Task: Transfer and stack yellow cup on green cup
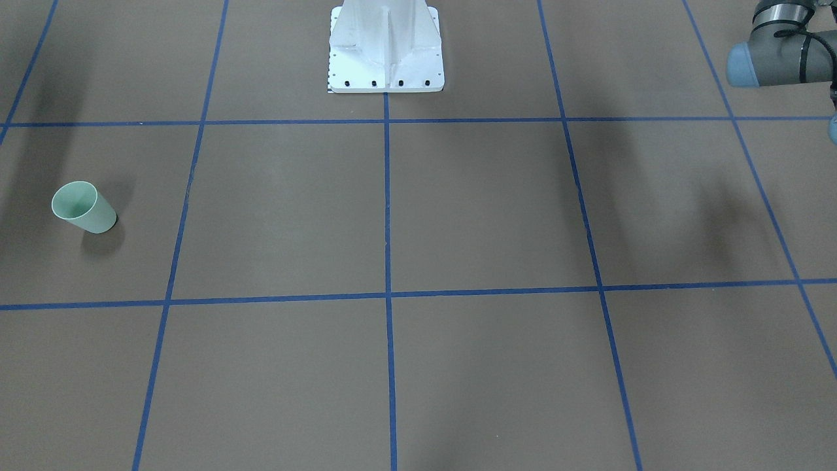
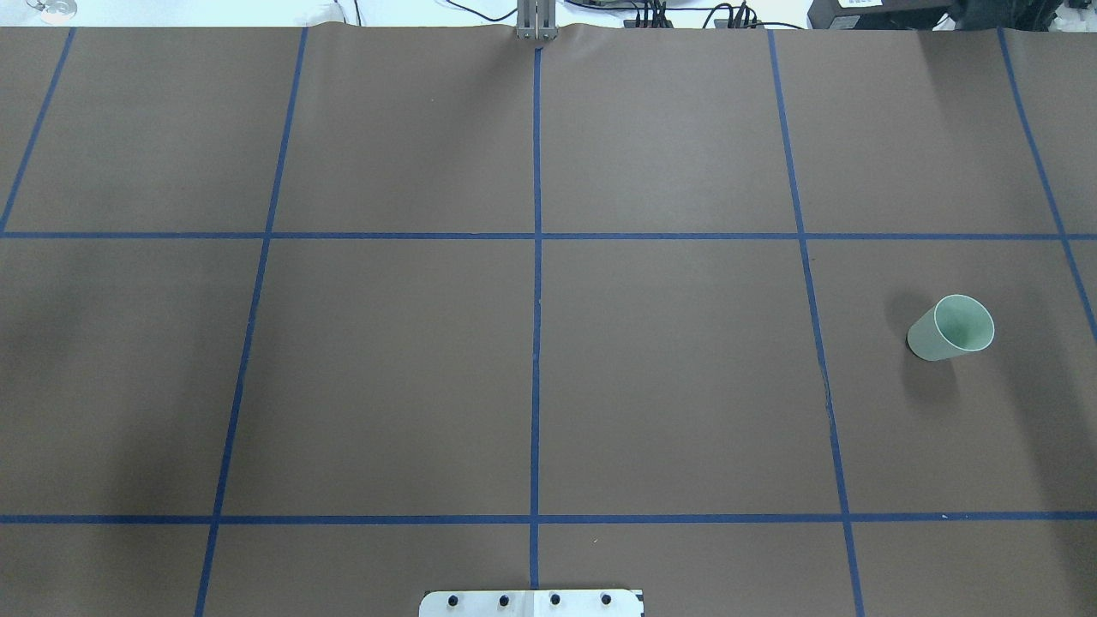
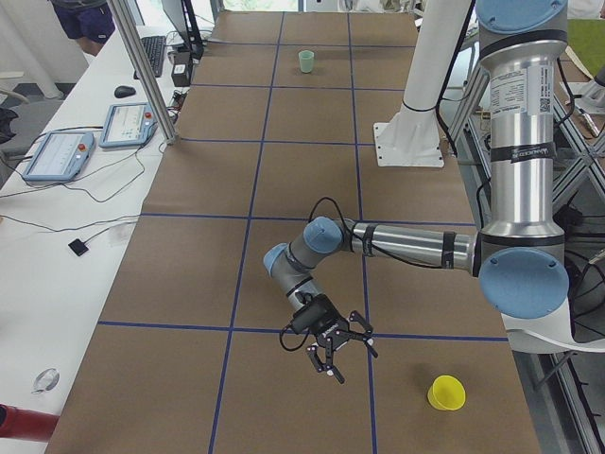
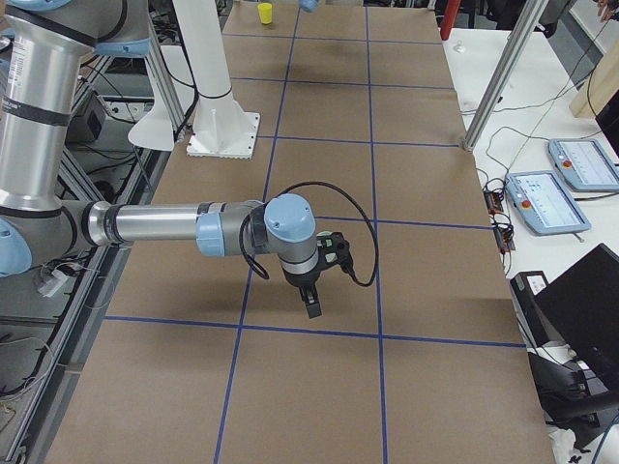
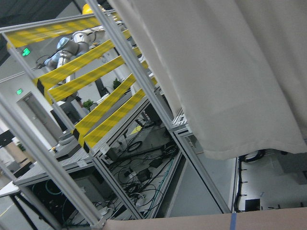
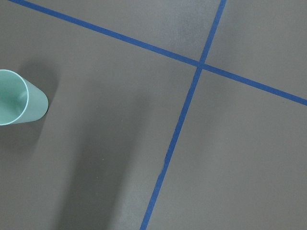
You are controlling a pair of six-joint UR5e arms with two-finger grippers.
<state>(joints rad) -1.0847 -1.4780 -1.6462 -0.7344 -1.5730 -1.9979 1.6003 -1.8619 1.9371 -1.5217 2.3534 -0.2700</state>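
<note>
- Yellow cup [image 3: 446, 392] stands on the bench near left tool [image 3: 333, 342], apart, toward the robot.
- Green cup [image 6: 19, 103] stands below right tool [image 4: 310, 298], off to one side.
- Both tools are open and hold nothing.

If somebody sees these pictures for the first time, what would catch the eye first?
Two bright cups stand far apart on the brown table with its blue tape grid: the green cup near the robot's right end, the yellow cup at the left end. The left gripper hangs above the table close to the yellow cup, while the right gripper hangs over the other end.
</note>
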